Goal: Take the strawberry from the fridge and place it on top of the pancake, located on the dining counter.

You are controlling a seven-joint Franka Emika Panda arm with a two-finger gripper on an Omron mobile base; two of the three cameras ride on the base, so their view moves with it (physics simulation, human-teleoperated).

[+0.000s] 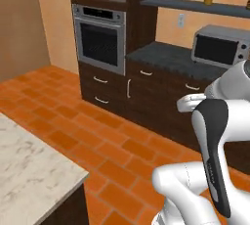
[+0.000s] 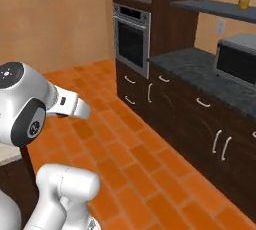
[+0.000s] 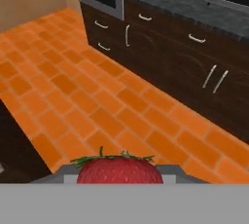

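Strawberry (image 3: 119, 168) sits at the bottom edge of the hand view, directly at the end effector, green calyx facing outward along the approach axis; its position there, with a partly closed opening, indicates the end effector is pinching it, though the fingertips themselves are not distinguishable. Ahead of the end effector lie orange brick floor (image 3: 121, 106) and dark cabinets (image 3: 194, 72), not the target. The left base view shows a beige marbled worktop (image 1: 29, 170) corner, well apart and off to the left of the arm; this is judged to be the dining counter, so the coming move calls for a swing or drive leftward. Pancake location cannot be told. The right base view adds the wall oven (image 2: 131, 44) and a microwave (image 2: 239, 64) on the black-speckled counter.
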